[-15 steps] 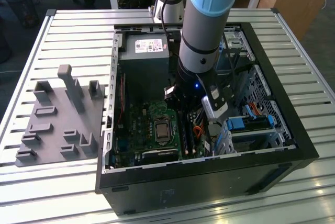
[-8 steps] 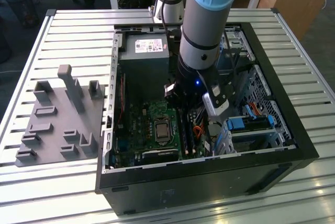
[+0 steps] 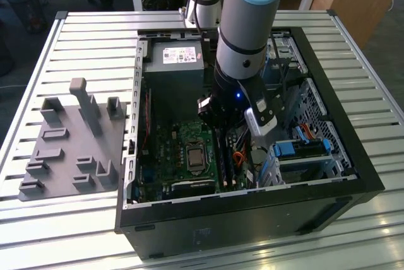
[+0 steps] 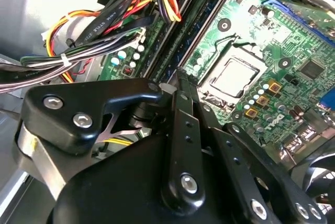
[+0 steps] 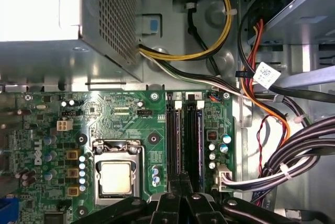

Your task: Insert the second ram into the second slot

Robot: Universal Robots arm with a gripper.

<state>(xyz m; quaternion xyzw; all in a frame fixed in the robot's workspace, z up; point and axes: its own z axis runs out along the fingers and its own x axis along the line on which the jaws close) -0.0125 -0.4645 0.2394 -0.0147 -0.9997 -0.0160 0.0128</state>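
In both wrist views the fingers [image 5: 172,208] [image 4: 180,109] were drawn together, gripping nothing, tips at the second ram [image 5: 194,140], which stood in its motherboard slot. The exterior view added the power supply [image 3: 173,58], its white label's print unreadable.

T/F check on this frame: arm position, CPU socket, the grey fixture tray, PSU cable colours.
1. The gripper is down inside the open computer case. True.
2. The CPU socket carries a cooler. False: it is bare, its metal lid exposed.
3. The grey fixture tray sits inside the case. False: it lies on the slatted table, to the exterior view's left of the case.
4. Yellow wires run from the power supply. True.
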